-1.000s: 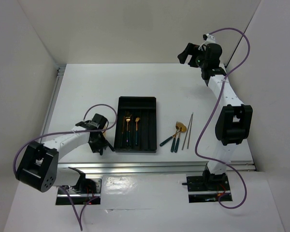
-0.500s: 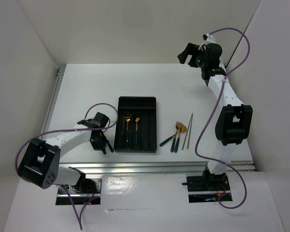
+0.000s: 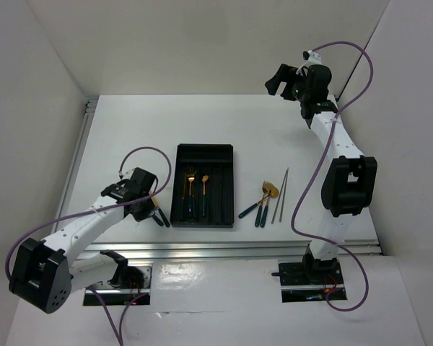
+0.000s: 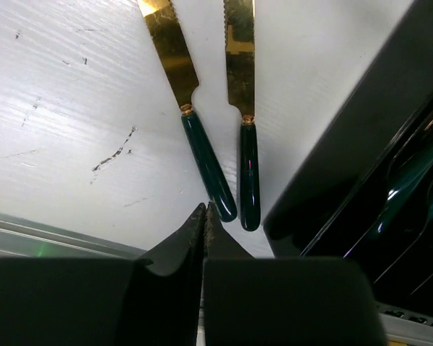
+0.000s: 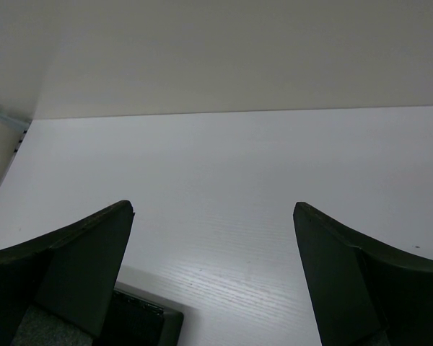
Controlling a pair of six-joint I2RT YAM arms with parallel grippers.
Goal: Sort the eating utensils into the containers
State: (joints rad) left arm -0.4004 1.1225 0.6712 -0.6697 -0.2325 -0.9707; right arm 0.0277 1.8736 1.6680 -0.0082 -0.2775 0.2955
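Observation:
Two knives with gold blades and dark teal handles, one (image 4: 175,54) beside the other (image 4: 248,173), lie side by side on the white table just left of the black tray (image 4: 361,144). My left gripper (image 4: 204,209) is shut with nothing between its fingers, its tips right at the left knife's handle end. In the top view this gripper (image 3: 159,216) covers most of both knives. The tray (image 3: 204,149) holds a fork (image 3: 190,189) and a spoon (image 3: 204,187) in its left compartments. My right gripper (image 3: 280,78) hangs open, high over the far right, and holds nothing (image 5: 213,209).
Right of the tray lie a few more gold and teal utensils (image 3: 260,204) and two thin chopsticks (image 3: 280,196). An aluminium rail (image 3: 231,247) runs along the table's near edge. White walls close in the table on three sides.
My left gripper has gone from half open to shut, empty. The left arm's elbow has swung out to the lower left, with the gripper staying beside the tray. The right arm has not moved.

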